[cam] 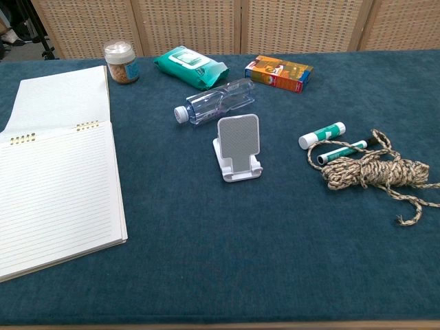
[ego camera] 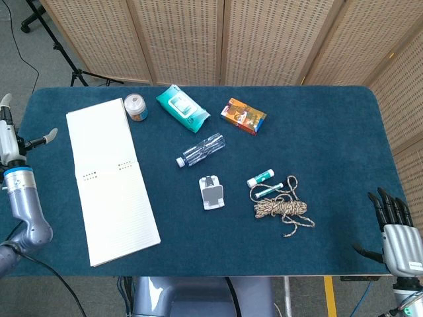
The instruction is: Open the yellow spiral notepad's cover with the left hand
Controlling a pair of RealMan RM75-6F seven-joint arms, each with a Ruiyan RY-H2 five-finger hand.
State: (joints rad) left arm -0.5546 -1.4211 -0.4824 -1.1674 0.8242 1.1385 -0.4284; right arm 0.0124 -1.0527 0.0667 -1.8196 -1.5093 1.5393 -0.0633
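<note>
The spiral notepad (ego camera: 115,205) (cam: 58,196) lies open on the left of the blue table. Its cover (ego camera: 99,139) (cam: 62,100) is folded back flat on the cloth, pale inner side up, with the spiral rings (cam: 86,126) between cover and lined pages. My left hand (ego camera: 13,142) hovers off the table's left edge, fingers spread, holding nothing and apart from the cover. It does not show in the chest view. My right hand (ego camera: 396,228) hangs past the table's front right corner, fingers apart and empty.
A small jar (ego camera: 135,106) stands just beside the cover's far corner. A teal wipes pack (ego camera: 182,108), orange box (ego camera: 244,115), clear bottle (ego camera: 201,149), white phone stand (ego camera: 211,192), two markers (ego camera: 262,178) and a coiled rope (ego camera: 283,209) lie mid-table.
</note>
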